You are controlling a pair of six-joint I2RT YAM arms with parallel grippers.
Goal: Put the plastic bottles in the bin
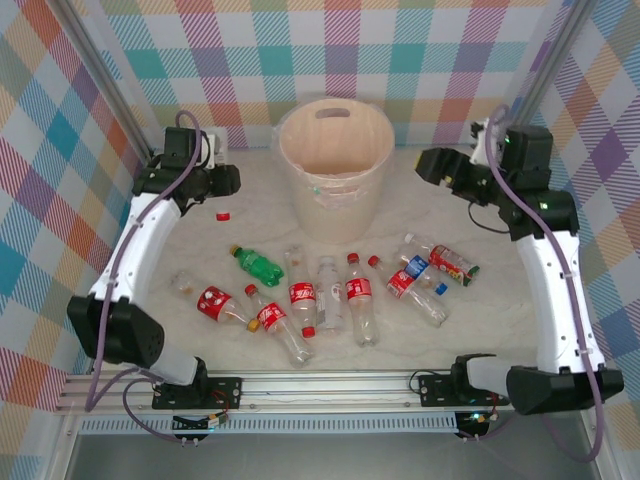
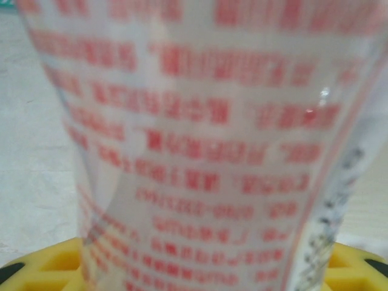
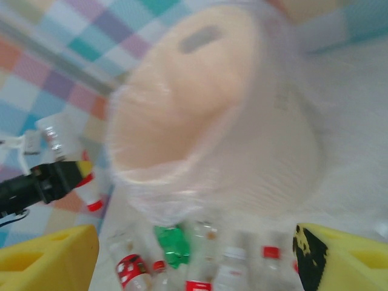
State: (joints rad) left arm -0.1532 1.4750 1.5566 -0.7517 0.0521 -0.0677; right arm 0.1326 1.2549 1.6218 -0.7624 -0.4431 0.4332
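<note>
Plastic bottles (image 1: 358, 292) are scattered on the worktop (image 1: 480, 320) before the bin (image 1: 335, 205); one printed bottle (image 2: 200, 151) is clamped in the left jaws, and the right jaws are held apart. Light, slick and crushable, each is judged best gripped mid-body.

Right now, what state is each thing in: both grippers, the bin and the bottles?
Left gripper: shut on a red-printed bottle.
Right gripper: open, empty.
Bin: upright, open-topped, lined.
Green bottle: lying on the table, outside the bin.
Red-labelled bottles: lying on the table, outside the bin.
</note>
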